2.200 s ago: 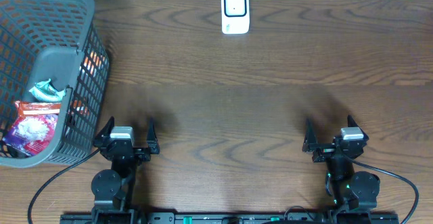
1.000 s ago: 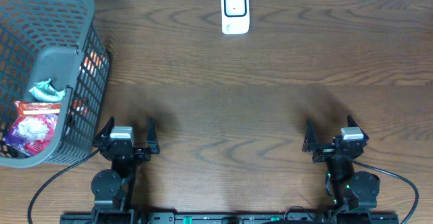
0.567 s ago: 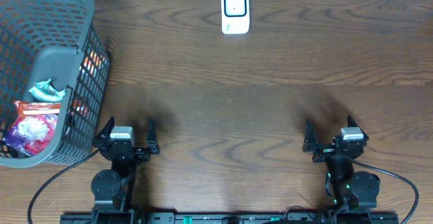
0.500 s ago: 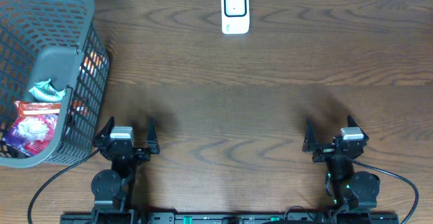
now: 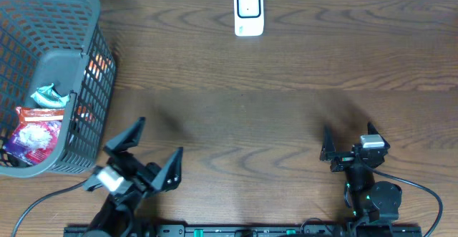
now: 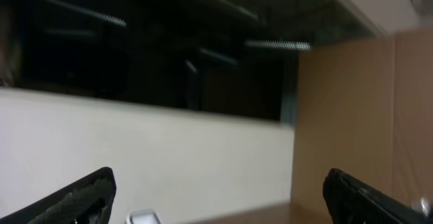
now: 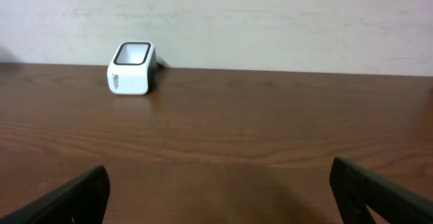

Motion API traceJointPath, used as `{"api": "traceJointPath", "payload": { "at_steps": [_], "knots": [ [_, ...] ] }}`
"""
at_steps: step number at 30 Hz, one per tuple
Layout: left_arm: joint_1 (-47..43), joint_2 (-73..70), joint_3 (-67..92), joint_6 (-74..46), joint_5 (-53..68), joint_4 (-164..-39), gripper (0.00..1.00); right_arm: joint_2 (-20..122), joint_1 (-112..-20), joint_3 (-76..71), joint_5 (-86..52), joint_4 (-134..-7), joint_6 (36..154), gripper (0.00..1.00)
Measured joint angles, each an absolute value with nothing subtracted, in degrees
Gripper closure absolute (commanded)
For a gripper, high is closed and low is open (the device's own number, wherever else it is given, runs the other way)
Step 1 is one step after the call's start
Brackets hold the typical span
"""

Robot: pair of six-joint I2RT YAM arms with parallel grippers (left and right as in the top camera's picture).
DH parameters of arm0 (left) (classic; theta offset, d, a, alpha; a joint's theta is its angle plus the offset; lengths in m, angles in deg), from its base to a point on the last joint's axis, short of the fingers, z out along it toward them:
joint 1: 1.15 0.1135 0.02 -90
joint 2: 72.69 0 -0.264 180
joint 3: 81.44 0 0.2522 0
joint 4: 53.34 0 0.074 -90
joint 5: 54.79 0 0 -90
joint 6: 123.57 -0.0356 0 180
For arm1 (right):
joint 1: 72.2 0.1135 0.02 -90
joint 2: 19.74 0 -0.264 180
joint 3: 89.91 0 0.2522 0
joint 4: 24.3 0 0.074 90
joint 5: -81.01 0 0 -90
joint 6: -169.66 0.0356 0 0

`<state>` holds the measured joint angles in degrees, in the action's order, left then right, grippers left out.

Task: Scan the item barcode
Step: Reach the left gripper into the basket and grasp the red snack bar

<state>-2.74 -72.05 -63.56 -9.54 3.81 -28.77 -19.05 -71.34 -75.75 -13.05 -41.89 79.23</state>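
The left gripper [image 5: 159, 137] is spread wide, holding nothing; the right gripper [image 5: 348, 131], equally agape, sits well apart. The basket [image 5: 100, 65] lies close on the left arm's left, making that arm nearer. Inside are 2 items: a crinkly red-and-white packet [image 5: 32, 131] and a teal wrapper [image 5: 50, 94].

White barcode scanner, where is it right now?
Overhead, the small white box-shaped scanner stands at the far middle edge of the brown wooden table, to the right of the grey plastic mesh basket.
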Motion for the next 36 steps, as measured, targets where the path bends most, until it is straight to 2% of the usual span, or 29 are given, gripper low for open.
{"api": "traceJointPath", "payload": {
  "at_steps": [5,10,15,20,25,28,32,36],
  "knots": [
    [-2.69,-66.23,-48.13,-13.89,14.48,-40.36,0.02,-19.05,-71.34,-75.75,-13.05,-41.89,79.23,0.01],
    [-2.69,-46.61,-22.53,-26.06,34.70,-56.73,0.02,-19.07,-71.36,-75.75,-13.05,-41.96,79.23,0.01],
    [0.19,-19.39,11.48,-34.91,49.17,-86.15,0.02,-19.05,-71.34,-75.75,-13.02,-41.87,79.23,0.01],
    [8.41,3.88,38.87,-31.59,54.17,-113.14,0.02,-19.05,-71.36,-75.75,-13.02,-41.89,79.23,0.01],
    [16.45,16.47,46.71,-27.00,55.59,-121.99,0.02,-19.05,-71.36,-75.75,-13.02,-41.89,79.23,0.00],
    [18.20,19.64,46.82,-26.06,53.76,-130.12,0.02,-19.07,-71.34,-75.75,-13.02,-41.87,79.23,0.01],
    [20.26,21.57,46.52,-24.38,53.01,-132.24,0.02,-19.05,-71.36,-75.75,-13.02,-41.89,79.23,0.01],
    [25.24,25.61,46.43,-14.74,53.08,-137.71,0.02,-19.05,-71.34,-75.75,-13.02,-41.89,79.23,0.01]
  ]
}}
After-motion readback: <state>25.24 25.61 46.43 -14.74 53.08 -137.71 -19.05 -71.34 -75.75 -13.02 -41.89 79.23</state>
